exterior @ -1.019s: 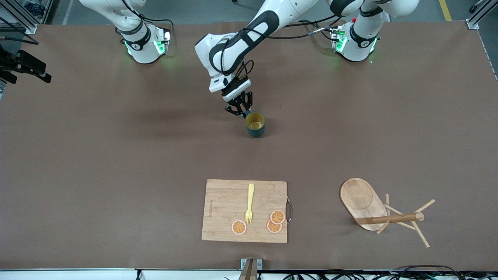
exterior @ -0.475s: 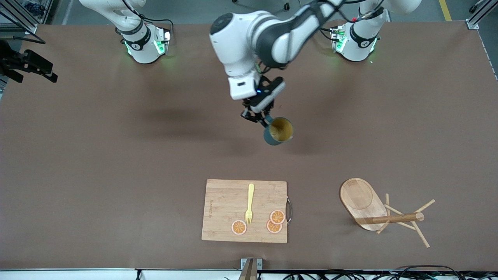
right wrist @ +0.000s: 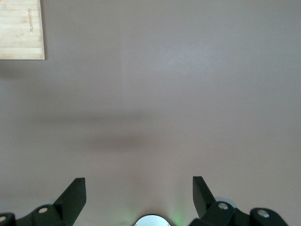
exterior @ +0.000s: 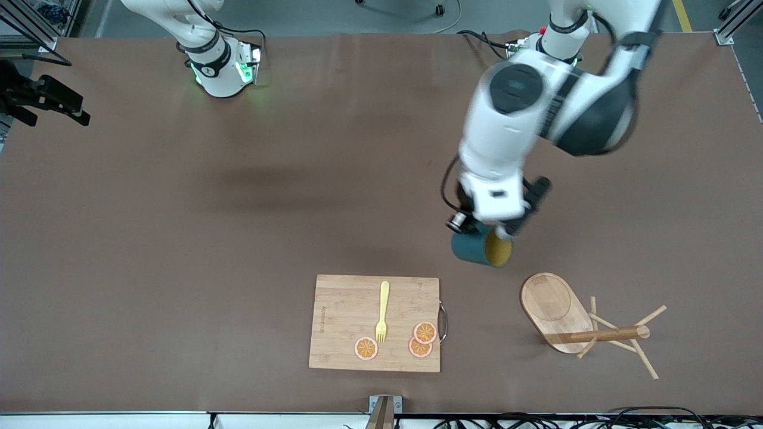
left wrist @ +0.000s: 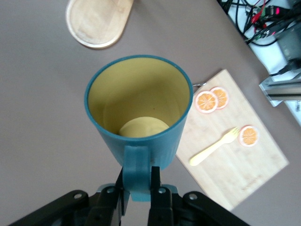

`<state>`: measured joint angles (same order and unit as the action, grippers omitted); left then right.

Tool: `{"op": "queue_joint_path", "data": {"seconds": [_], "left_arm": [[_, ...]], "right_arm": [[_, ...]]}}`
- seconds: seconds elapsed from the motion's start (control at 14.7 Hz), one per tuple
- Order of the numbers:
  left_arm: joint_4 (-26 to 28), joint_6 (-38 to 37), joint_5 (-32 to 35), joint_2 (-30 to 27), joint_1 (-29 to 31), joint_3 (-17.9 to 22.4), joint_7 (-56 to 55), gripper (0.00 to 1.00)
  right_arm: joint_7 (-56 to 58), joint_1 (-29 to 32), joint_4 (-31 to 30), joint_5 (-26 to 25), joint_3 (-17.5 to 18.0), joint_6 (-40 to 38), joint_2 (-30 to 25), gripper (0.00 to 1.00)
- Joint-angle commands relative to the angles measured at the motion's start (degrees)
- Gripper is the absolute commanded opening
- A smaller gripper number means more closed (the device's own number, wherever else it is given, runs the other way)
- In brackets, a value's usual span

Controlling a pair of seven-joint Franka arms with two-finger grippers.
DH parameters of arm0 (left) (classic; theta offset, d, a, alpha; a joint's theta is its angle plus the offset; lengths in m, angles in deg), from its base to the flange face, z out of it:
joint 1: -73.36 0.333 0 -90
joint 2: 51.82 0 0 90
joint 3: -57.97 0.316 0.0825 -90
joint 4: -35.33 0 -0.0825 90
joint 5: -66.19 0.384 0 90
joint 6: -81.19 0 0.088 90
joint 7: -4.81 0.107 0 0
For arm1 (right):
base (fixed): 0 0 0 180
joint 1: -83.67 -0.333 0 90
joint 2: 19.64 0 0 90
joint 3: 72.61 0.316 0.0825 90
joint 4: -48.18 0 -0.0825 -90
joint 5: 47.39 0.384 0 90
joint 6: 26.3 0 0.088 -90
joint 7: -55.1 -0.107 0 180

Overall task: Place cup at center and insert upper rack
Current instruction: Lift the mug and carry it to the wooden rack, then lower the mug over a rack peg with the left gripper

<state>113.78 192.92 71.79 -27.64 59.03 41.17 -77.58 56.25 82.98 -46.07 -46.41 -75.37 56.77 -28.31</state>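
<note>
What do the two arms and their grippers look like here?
Both are glossy white with black joint sections. Black cables trail from the left arm; green lights glow at the right arm's base. The left gripper and right gripper have black fingers.

We are seeing a teal cup [left wrist: 141,127] with a mustard-yellow inside between our left gripper's [left wrist: 139,188] black jaws, above a pale bamboo board [left wrist: 235,155] bearing orange slices [left wrist: 211,100].

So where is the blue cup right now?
The cup is up in the air, held by its handle in the left claw. In the front view it hangs over bare table between the cutting board and the upright wooden rack.
</note>
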Motion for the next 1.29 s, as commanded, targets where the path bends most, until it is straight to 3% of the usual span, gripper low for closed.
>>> {"op": "queue_joint_path", "data": {"seconds": [0.0, 0.41, 0.61, 1.22], "left_arm": [[-0.49, 5.49, -11.10, 0.25, 6.48, -0.61, 5.64, 0.01], [-0.31, 7.62, -33.78, 3.33, 16.60, -0.26, 12.33, 0.01], [-0.14, 7.62, -41.62, 4.38, 20.30, -0.26, 15.76, 0.01], [0.13, 7.10, -50.07, 8.08, 26.37, -0.34, 29.46, 0.01]], "right_arm": [[-0.98, -0.63, -1.73, -0.01, -0.14, 0.34, -1.78, 1.00], [-0.98, -0.81, -1.73, -0.10, -0.14, 0.52, -1.78, 1.00], [-0.98, -1.33, -1.64, -0.10, -0.14, 0.60, -1.78, 1.00], [-0.98, -2.04, -1.64, -0.27, -0.23, 0.78, -1.78, 1.00]]}}
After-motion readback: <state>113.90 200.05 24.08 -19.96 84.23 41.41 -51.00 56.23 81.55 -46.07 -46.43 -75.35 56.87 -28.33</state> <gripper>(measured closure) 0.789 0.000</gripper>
